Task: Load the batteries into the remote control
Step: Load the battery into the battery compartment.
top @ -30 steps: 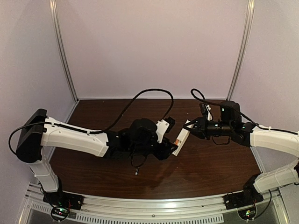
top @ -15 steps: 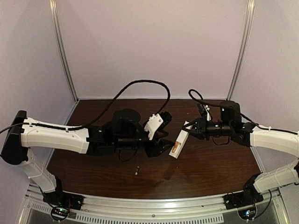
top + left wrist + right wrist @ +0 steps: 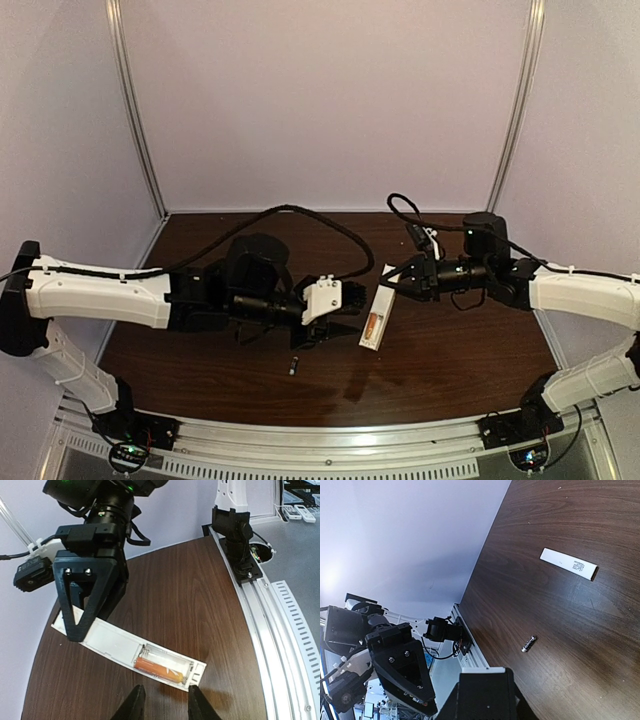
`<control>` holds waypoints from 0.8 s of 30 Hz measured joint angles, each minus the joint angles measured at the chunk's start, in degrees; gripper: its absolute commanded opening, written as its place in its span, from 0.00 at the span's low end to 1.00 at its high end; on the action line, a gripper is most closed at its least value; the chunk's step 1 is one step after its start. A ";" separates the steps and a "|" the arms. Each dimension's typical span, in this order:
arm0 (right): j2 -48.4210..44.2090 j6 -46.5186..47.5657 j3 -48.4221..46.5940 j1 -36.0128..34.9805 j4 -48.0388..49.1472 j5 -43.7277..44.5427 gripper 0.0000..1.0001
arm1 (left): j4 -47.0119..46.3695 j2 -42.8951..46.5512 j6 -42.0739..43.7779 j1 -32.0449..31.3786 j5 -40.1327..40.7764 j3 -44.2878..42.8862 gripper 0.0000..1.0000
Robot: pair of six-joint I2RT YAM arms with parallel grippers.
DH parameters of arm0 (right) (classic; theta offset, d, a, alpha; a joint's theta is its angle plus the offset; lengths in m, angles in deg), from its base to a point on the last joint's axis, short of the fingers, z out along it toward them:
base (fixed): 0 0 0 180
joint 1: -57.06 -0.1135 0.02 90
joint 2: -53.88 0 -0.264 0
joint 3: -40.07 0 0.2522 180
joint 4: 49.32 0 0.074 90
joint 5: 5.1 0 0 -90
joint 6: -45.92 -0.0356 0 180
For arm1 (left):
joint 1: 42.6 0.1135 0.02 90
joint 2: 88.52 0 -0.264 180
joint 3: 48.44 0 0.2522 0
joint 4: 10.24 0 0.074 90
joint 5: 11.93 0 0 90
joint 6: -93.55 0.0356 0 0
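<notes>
The remote control [image 3: 377,315] is a slim white bar held tilted above the table, with its back compartment open. An orange battery [image 3: 160,669] lies in one slot of it; the slot beside it is empty. My right gripper [image 3: 393,283] is shut on the remote's far end, and its dark fingers [image 3: 87,600] clamp the bar in the left wrist view. My left gripper [image 3: 165,707] hovers just short of the compartment end, jaws apart with nothing between them. The black battery [image 3: 294,366] lies loose on the table near the front, also in the right wrist view [image 3: 529,643].
A flat white strip with printed text [image 3: 568,563] lies on the dark wooden table [image 3: 450,370]. A metal rail [image 3: 330,450] runs along the near edge. Pale walls close in the back and sides.
My left arm has pulled back to the left and away from the remote, and its jaws have narrowed. The right gripper has carried the remote slightly left. The black battery has stayed in place.
</notes>
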 measured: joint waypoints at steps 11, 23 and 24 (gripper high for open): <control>2.43 3.15 -2.21 -3.06 -1.18 -2.56 0.00 | 4.59 -1.25 5.51 0.00 -1.53 -3.02 0.29; 3.45 5.07 -3.45 -4.46 -3.15 -3.02 0.00 | 6.36 -2.91 6.95 0.00 -2.08 -4.48 0.26; 3.52 5.22 -3.52 -4.59 -3.21 -3.02 0.00 | 6.36 -2.99 6.93 -0.02 -2.14 -4.52 0.26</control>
